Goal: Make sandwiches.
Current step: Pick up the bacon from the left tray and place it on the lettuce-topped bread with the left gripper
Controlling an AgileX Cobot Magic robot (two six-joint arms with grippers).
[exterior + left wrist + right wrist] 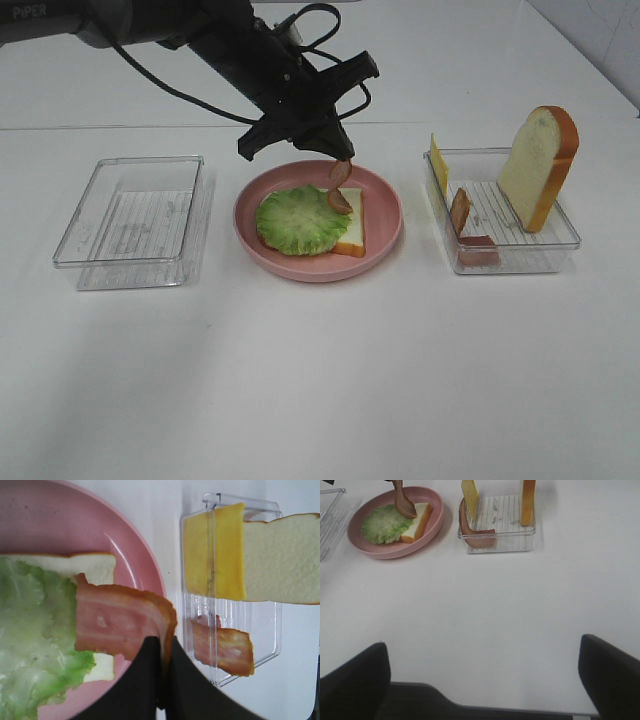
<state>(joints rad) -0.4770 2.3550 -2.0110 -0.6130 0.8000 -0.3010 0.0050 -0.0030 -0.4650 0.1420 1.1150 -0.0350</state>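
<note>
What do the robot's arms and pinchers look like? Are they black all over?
Mostly black. The left arm is chunky and black, with a dark grey part marked PIPER in pale letters. Thin black cables loop along it. The left gripper has narrow, pointed black fingers. Of the right gripper you see only two black, rounded fingers.
</note>
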